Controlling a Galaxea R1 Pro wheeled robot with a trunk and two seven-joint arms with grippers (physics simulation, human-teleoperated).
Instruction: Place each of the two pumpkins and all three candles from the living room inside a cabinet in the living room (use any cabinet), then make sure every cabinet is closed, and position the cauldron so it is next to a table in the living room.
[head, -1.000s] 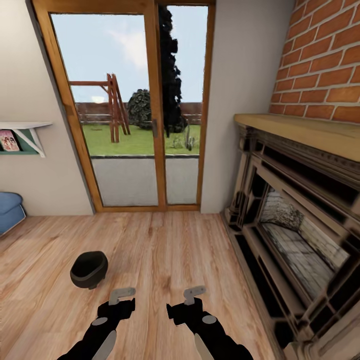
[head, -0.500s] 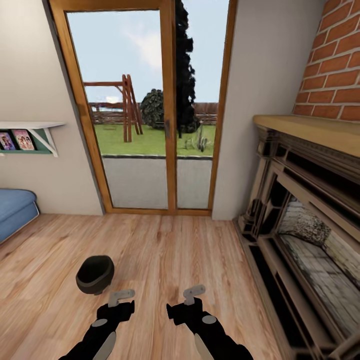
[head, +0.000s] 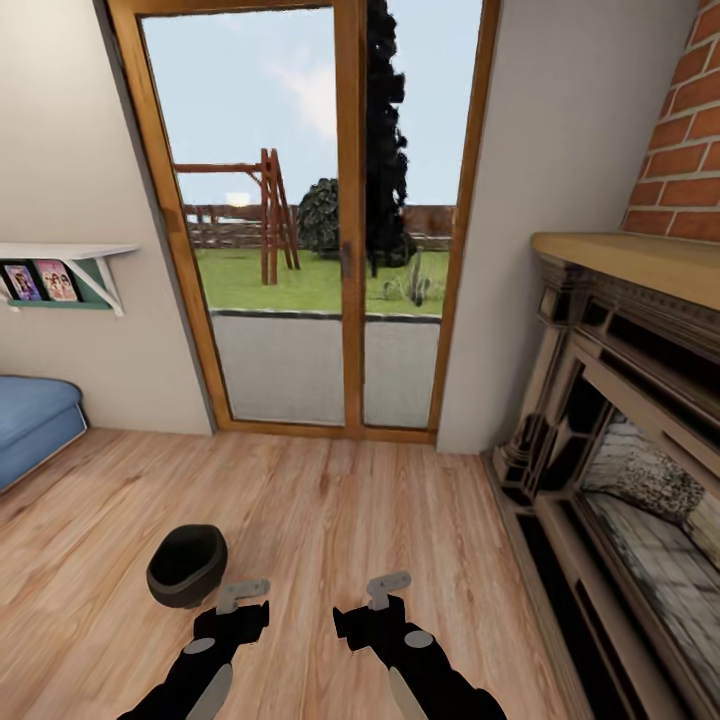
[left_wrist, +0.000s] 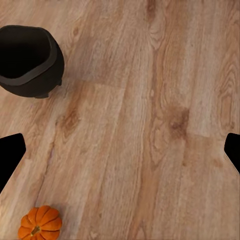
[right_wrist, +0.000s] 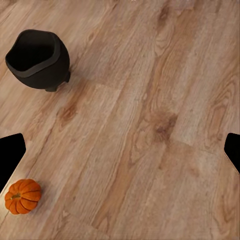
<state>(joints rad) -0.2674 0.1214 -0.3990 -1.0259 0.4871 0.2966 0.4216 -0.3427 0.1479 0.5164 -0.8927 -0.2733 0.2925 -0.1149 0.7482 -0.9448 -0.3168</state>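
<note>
Left gripper (head: 243, 592) and right gripper (head: 388, 587) are held low over the wood floor (head: 330, 510), both empty. In each wrist view the fingers are spread to the frame edges, so both jaws are seen wide apart. The black cauldron (head: 187, 565) is seen upright on the floor just ahead of the left gripper. One pumpkin (right_wrist: 22, 196) is seen on the floor near it. Beyond: glass patio door (head: 310, 220), brick fireplace (head: 630, 420), blue sofa (head: 30, 420), wall shelf (head: 70, 265).
</note>
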